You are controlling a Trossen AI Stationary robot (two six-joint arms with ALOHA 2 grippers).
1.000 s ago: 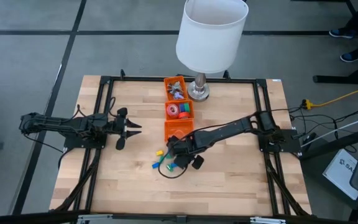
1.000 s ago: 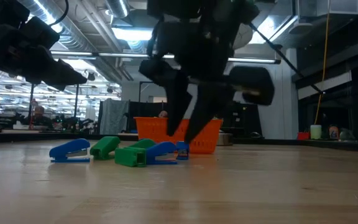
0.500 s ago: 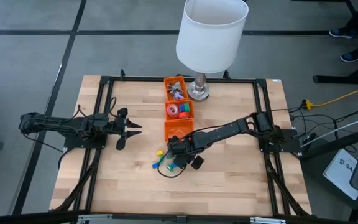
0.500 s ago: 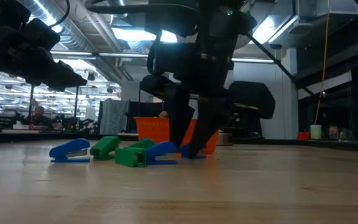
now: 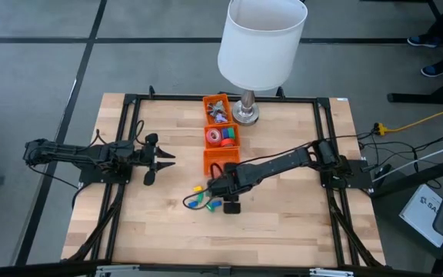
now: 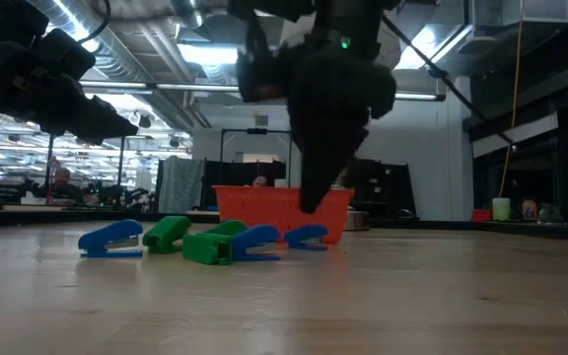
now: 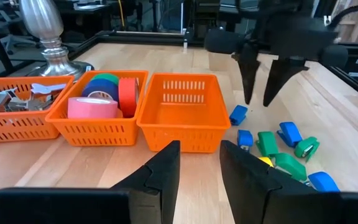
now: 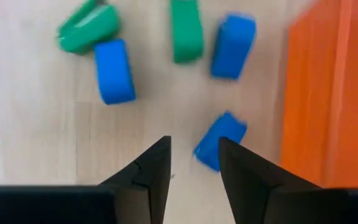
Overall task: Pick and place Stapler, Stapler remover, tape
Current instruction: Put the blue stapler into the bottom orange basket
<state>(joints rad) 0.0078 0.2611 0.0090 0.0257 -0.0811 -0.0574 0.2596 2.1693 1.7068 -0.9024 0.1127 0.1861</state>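
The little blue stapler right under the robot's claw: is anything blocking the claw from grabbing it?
Nothing visible blocks it. The right end effector hangs open just above the small blue stapler, with only bare table between them. The empty orange basket stands right beside it. The other staplers lie farther off.

Three bright orange slotted baskets [image 7: 182, 112] sit on pale wood-grain table [image 5: 283, 223], and the middle one's got tape rolls [image 7: 104, 99] in pink, blue, green and red-orange. The little staplers [image 8: 114, 71] are blue and green, with one bit of yellow, the lamp shade [image 5: 261, 40] is plain white, and both arms are black.
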